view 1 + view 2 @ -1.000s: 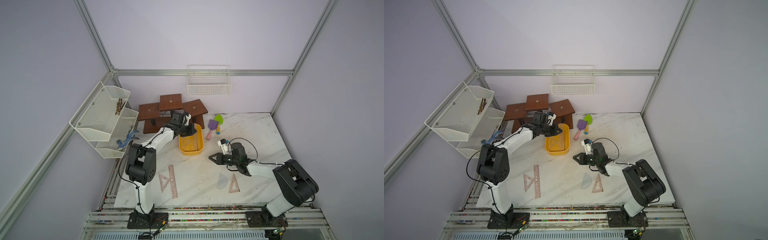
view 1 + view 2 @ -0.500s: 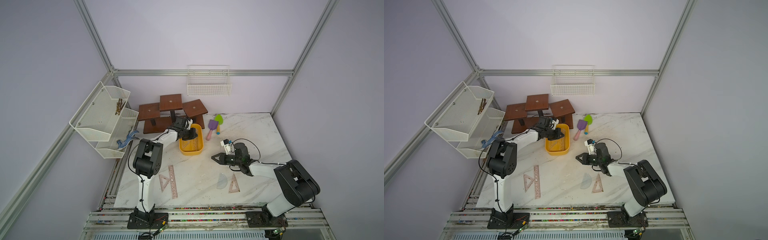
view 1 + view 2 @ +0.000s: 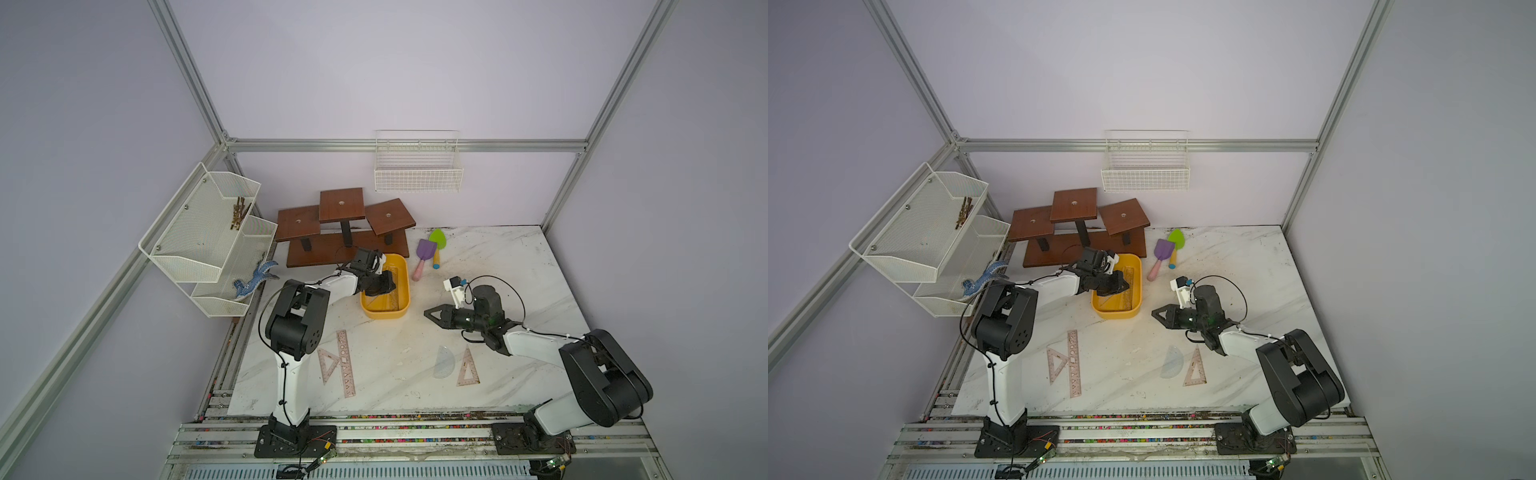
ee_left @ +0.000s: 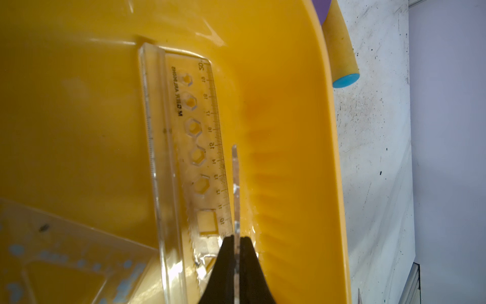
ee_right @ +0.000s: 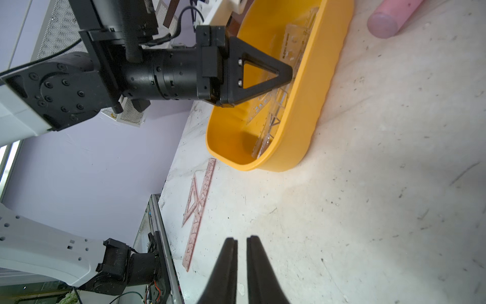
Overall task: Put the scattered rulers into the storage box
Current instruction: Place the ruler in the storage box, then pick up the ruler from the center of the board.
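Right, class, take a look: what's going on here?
The left gripper reaches into the yellow storage box, jaws shut on a thin clear ruler; other clear rulers lie inside. The right gripper hovers empty, nearly closed, over the table. A pink ruler, two set squares and a protractor lie outside.

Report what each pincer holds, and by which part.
Left pincer pinches a thin clear ruler, seen edge-on, apparently near one end, inside the storage box. Right pincer holds nothing.
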Controlling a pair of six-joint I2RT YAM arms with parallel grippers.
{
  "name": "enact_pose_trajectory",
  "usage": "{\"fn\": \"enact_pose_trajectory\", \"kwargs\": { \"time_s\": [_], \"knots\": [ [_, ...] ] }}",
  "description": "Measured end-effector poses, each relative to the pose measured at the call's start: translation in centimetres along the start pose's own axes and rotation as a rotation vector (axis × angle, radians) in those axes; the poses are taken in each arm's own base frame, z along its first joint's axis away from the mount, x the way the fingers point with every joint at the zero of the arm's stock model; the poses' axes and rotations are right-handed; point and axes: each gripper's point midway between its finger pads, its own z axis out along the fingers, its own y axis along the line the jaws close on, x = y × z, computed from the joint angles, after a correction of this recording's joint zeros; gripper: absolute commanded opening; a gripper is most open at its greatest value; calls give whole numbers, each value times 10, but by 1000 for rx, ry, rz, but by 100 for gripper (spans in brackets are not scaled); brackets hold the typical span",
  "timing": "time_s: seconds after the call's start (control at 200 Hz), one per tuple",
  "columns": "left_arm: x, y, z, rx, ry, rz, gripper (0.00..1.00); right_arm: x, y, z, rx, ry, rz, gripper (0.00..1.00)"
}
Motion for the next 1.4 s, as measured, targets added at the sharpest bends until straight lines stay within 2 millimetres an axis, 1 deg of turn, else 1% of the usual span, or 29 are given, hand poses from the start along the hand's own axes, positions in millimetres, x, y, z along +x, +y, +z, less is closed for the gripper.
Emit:
{"fn": "enact_pose_trajectory", "kwargs": {
  "time_s": [0.165, 0.475, 0.58, 0.64, 0.715, 0.775, 0.845, 0.895, 0.96, 1.02, 1.06, 1.11, 1.15, 1.19, 1.205, 1.26, 1.34, 1.4],
  "knots": [
    [3, 0, 1, -5, -3, -7, 17, -1, 2, -1, -4, -5, -5, 16],
    [0, 1, 1, -17, -21, -9, 39, -4, 8, -5, -10, -15, -18, 16],
    [-1, 0, -3, -20, -27, -9, 46, -3, 8, -8, 4, -11, -17, 20],
    [1, -3, -12, -18, -35, -5, 49, -2, 5, -10, 27, -7, -15, 20],
    [-2, -16, -33, -10, -63, 11, 56, 1, -1, -14, 80, 5, -6, 21],
    [-4, -34, -56, 9, -104, 43, 63, 3, -8, -20, 142, 8, 2, 22],
    [-2, -64, -89, 42, -164, 100, 71, 9, -15, -30, 227, 11, 5, 27],
    [7, -89, -113, 79, -201, 165, 75, 12, -19, -39, 298, 7, 2, 30],
    [24, -116, -136, 130, -227, 228, 79, 19, -19, -48, 365, 7, -12, 35],
    [46, -133, -148, 168, -220, 279, 82, 29, -19, -55, 415, 12, -25, 42],
    [61, -137, -149, 183, -203, 300, 83, 39, -20, -59, 443, 23, -27, 46],
    [81, -133, -146, 182, -169, 310, 84, 54, -24, -62, 482, 48, -27, 51],
    [95, -125, -140, 167, -130, 306, 85, 66, -30, -65, 516, 73, -19, 52],
    [105, -117, -134, 149, -98, 299, 84, 76, -36, -67, 544, 98, -12, 54],
    [109, -114, -132, 147, -89, 297, 83, 82, -37, -67, 555, 110, -5, 54],
    [124, -101, -124, 131, -55, 280, 82, 94, -42, -69, 592, 132, -5, 55],
    [149, -85, -114, 111, 12, 250, 82, 114, -43, -68, 609, 172, -3, 55],
    [161, -77, -111, 101, 47, 239, 82, 125, -45, -67, 620, 195, 3, 56]
  ]
}}
